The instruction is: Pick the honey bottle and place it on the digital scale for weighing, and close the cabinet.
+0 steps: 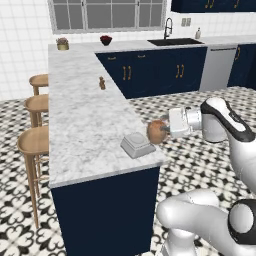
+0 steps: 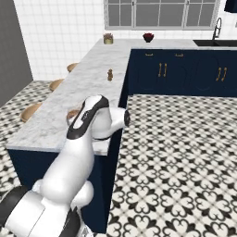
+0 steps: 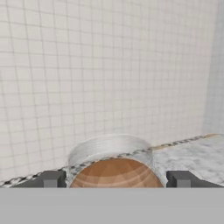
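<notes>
So the marble island counter (image 1: pixel 85 115) is running back toward the window wall, navy cabinets (image 1: pixel 150 72) are lining the far side under the sink (image 1: pixel 175 42), and wooden stools (image 1: pixel 34 142) are sitting along the left edge over that black-and-white patterned floor (image 2: pixel 185 148). Further up the counter a small brown item (image 1: pixel 102 83) is standing by itself, too small to make out, and a little plant pot (image 1: pixel 62 44) and a dark red bowl (image 1: pixel 105 40) are sitting at the back near the window. The digital scale (image 1: pixel 137 145) is lying near the front right corner of the counter. The gripper (image 1: pixel 163 131) is holding the honey bottle (image 1: pixel 156 132) sideways between its fingers, jaws spread fairly wide around the round amber body, and the bottle is hanging just beside the scale at the counter's edge, not resting on it. In the hand view the bottle (image 3: pixel 116 173) is sitting right between the two dark fingertips (image 3: pixel 51 179), pale rim pointing away. The arm is reaching in low from the right, forearm roughly level, wrist pointing left at the counter.
</notes>
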You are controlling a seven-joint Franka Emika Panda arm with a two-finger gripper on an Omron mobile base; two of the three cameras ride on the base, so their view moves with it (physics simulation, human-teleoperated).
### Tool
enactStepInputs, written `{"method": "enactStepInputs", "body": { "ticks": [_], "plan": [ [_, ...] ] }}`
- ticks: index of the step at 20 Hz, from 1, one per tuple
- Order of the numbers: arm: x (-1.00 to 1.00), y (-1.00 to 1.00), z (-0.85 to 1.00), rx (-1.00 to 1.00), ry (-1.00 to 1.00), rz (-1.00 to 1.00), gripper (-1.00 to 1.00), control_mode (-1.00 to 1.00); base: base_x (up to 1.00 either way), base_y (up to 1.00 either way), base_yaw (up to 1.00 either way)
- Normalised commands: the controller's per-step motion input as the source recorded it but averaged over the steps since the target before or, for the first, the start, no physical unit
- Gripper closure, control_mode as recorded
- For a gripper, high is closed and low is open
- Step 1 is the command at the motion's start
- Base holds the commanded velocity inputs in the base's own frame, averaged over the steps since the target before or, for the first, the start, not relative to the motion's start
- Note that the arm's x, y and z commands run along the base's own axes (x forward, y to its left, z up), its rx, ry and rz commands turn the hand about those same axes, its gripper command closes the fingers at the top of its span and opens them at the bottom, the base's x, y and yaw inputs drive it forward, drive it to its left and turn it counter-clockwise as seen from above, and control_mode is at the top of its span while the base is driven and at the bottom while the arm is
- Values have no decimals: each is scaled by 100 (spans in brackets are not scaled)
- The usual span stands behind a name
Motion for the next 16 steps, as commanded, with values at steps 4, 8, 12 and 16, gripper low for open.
{"method": "enactStepInputs", "body": {
  "ticks": [4,8,12,16],
  "plan": [
    [62,2,-16,0,-1,6,100,-100,0,0,0],
    [40,6,-7,0,0,0,100,-100,0,0,0],
    [23,31,-13,0,0,0,100,-100,0,0,0],
    [13,12,-22,0,0,0,100,-100,0,0,0]
  ]
}}
